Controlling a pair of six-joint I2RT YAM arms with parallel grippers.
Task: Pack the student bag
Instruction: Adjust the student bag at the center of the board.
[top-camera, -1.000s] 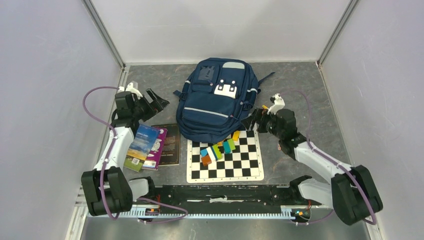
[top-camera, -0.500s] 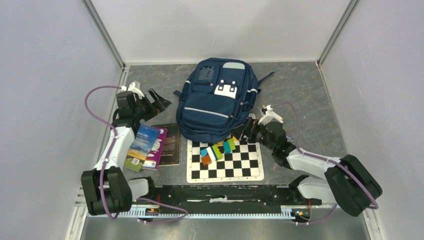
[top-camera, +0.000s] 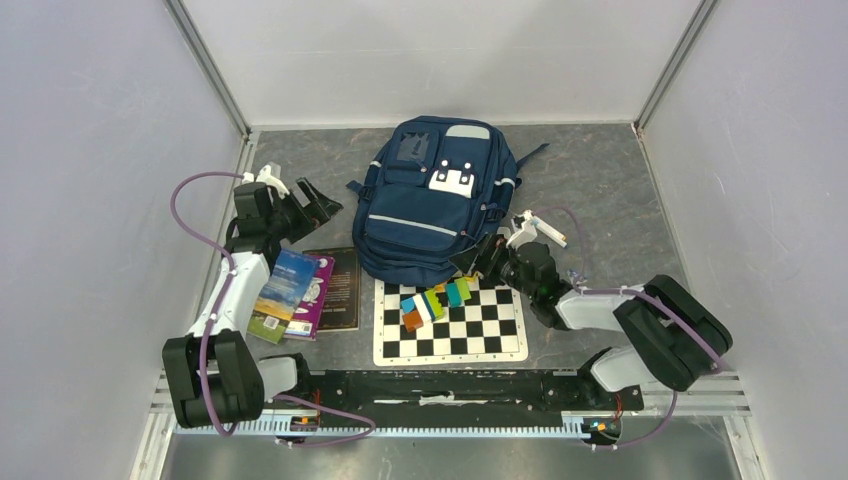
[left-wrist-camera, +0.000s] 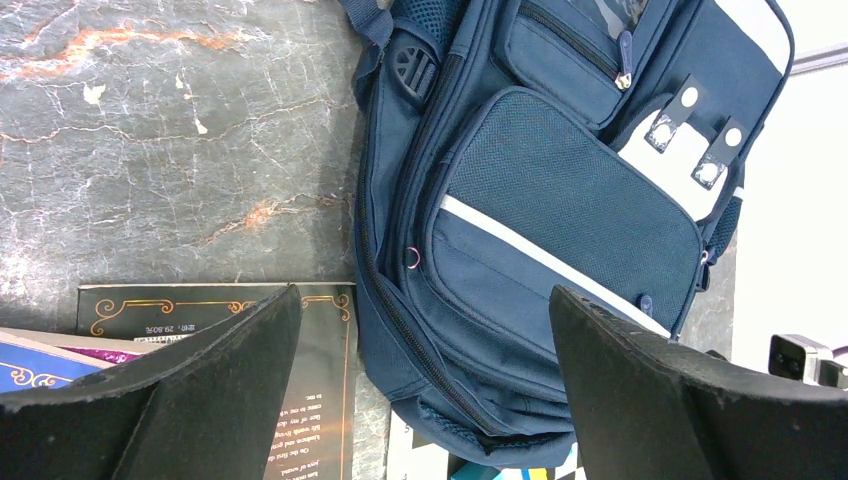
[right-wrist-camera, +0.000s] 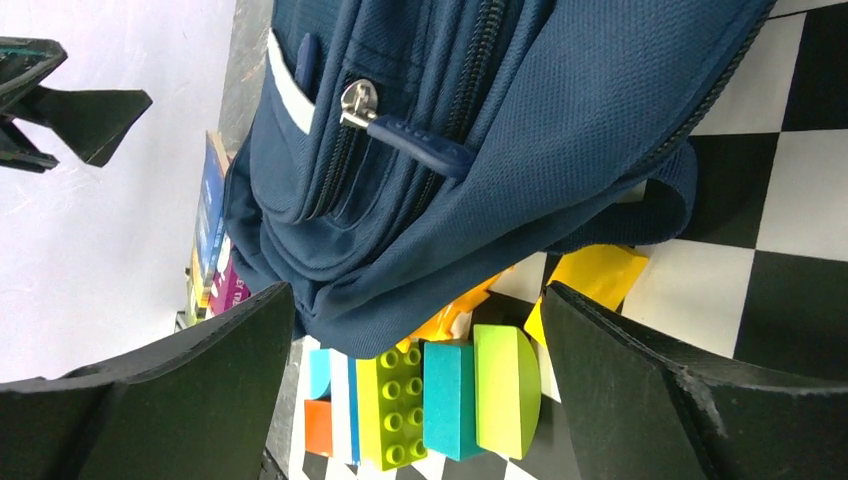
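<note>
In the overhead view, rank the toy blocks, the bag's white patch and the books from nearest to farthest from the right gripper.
1. Toy blocks, just left of the right gripper.
2. White patch, farther back on the student bag.
3. Books, far left.

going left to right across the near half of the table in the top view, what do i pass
left arm → stack of books → chessboard → right arm. The student bag is left out: it lies farther back and spans both the books' edge and the board.
</note>
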